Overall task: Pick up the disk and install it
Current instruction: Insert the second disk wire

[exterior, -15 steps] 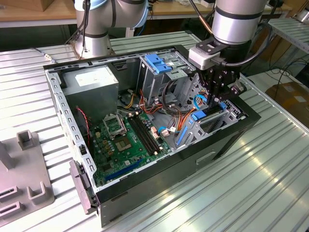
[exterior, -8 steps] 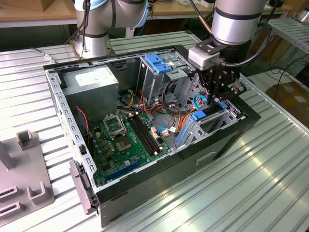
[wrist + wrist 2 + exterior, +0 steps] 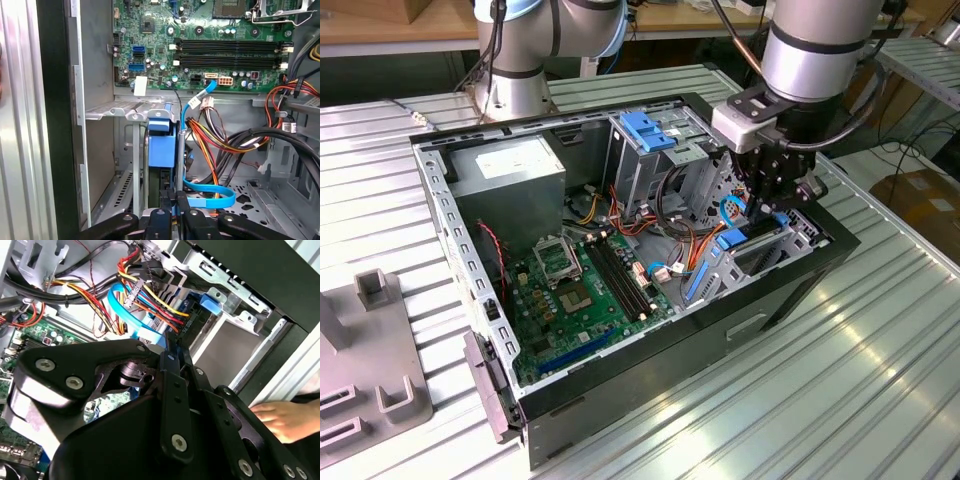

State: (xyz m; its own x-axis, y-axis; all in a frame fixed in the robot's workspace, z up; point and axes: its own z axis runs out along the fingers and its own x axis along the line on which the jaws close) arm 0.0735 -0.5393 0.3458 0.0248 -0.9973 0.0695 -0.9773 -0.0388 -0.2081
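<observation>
The arm reaches down into the open computer case (image 3: 790,290) on the ribbed metal surface (image 3: 880,380), and its gripper (image 3: 772,205) hangs at about three o'clock of the green motherboard (image 3: 585,290), closed narrow by the dark middle of the disk (image 3: 162,145). In the first wrist view the disk stands on edge inside the drive bay (image 3: 127,112), with a blue data cable (image 3: 210,195) looping just beside it. A person's hand (image 3: 280,420) rests by the case's outer wall.
</observation>
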